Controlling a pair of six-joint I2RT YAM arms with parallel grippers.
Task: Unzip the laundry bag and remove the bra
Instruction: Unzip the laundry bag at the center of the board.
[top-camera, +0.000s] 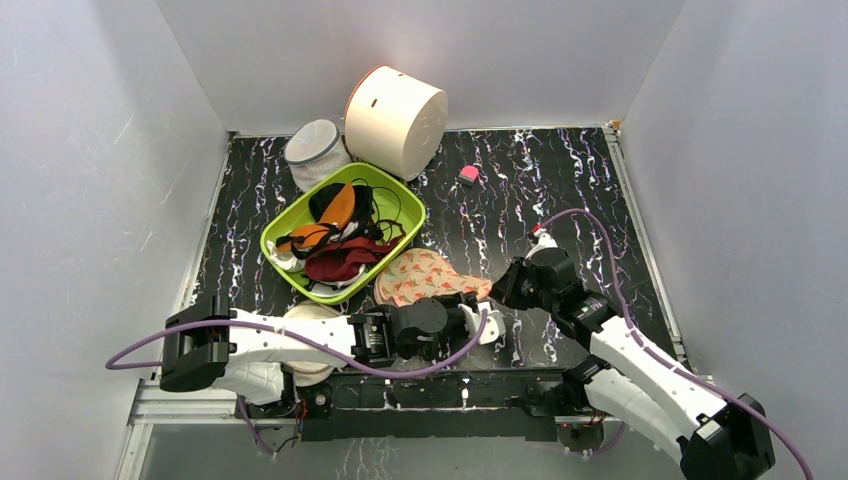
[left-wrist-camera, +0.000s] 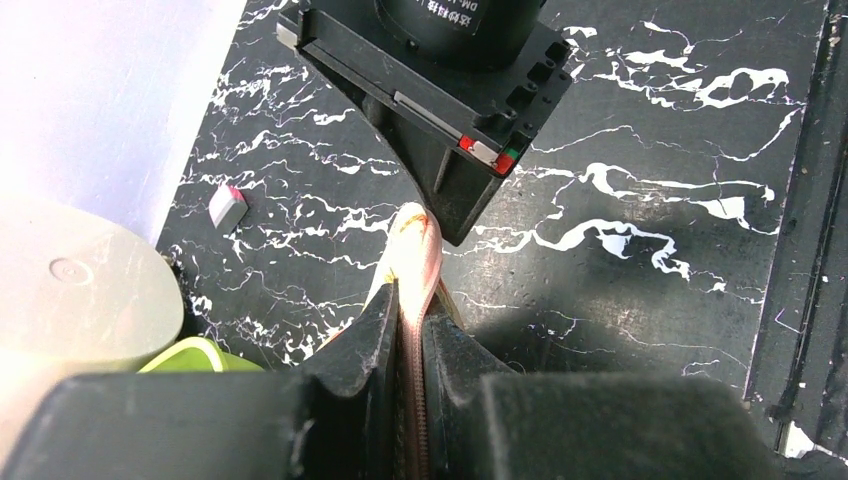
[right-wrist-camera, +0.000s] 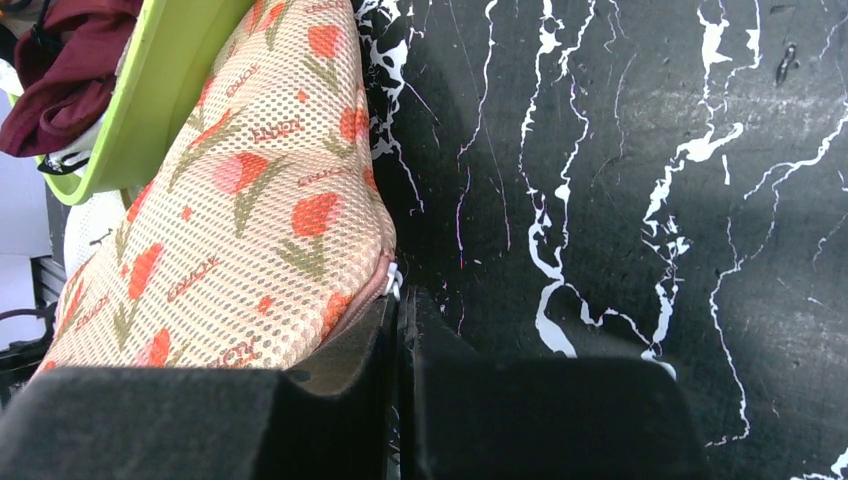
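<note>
The laundry bag (top-camera: 425, 275), peach mesh with red-orange and green motifs, is held up over the black marbled table beside the green basket. My left gripper (top-camera: 470, 303) is shut on the bag's zipper edge; in the left wrist view the pink zipper tape (left-wrist-camera: 415, 250) runs between my fingers (left-wrist-camera: 365, 345). My right gripper (top-camera: 503, 287) is shut at the bag's end, its tips (right-wrist-camera: 400, 310) at the white zipper pull (right-wrist-camera: 393, 283). The bag (right-wrist-camera: 250, 200) looks zipped. The black bra is hidden.
The green basket (top-camera: 414, 208) holds a maroon bra (top-camera: 345, 262) and an orange-lined one (top-camera: 340, 205). A white mesh cylinder (top-camera: 315, 150) and a large cream drum (top-camera: 395, 120) stand behind it. A pink block (top-camera: 468, 174) lies far back. A round cream pouch (top-camera: 310, 318) lies under my left arm.
</note>
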